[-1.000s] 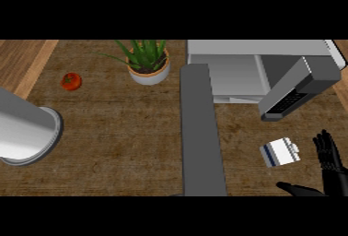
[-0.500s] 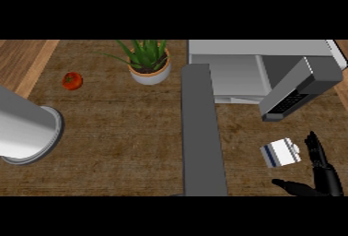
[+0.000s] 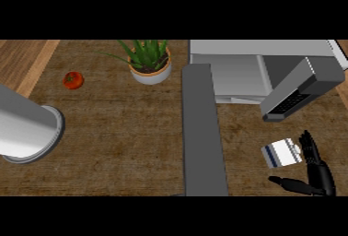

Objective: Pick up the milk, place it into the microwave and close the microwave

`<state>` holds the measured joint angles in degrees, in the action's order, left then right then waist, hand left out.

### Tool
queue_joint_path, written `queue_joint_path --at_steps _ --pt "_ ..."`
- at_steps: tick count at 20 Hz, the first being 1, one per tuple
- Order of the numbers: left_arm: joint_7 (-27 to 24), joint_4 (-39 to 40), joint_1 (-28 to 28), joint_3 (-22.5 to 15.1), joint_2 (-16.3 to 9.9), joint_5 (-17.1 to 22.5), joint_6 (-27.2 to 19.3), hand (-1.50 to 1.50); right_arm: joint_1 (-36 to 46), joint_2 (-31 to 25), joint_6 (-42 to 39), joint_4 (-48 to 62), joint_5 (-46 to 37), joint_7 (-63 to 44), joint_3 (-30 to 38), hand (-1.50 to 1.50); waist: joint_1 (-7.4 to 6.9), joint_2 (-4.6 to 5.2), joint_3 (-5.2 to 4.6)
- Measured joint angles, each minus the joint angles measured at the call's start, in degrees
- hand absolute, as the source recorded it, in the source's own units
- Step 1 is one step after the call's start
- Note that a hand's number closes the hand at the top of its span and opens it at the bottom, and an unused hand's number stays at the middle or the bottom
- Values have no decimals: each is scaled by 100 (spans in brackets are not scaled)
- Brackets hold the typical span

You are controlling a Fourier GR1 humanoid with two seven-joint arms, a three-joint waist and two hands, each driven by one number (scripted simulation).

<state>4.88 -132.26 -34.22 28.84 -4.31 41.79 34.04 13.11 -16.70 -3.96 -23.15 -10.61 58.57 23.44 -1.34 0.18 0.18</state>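
The milk, a small white carton with a blue stripe, lies on the brown counter at the lower right. My right hand is open just right of it. Its straight fingers run along the carton's right edge, and the thumb sticks out below the carton, apart from it. Behind the milk, the grey microwave stands with its cavity showing and its door swung open on the left. No left hand shows; only a wide grey cylinder stands at the left edge.
The microwave's open door, seen as a long grey bar, runs down the middle of the view, left of the milk. A potted green plant stands at the back, with a red tomato further left. A wooden strip edges the counter on the left.
My right hand has moved left and slightly forward, from clear of the milk to alongside its right edge, with the thumb swinging in below the carton. The milk has not moved.
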Motion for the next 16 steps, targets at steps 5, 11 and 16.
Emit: queue_joint_path --at_steps 5,11,16 --pt "32 3 7 16 -2 66 47 -150 295 15 -90 548 44 131 67 150 -26 11 6" --pt "58 39 29 84 -79 272 141 -150 519 11 -216 800 -12 176 -14 150 -38 9 -12" --pt "139 15 -19 73 -46 333 92 -150 712 31 -238 830 -1 197 -27 150 -43 15 1"
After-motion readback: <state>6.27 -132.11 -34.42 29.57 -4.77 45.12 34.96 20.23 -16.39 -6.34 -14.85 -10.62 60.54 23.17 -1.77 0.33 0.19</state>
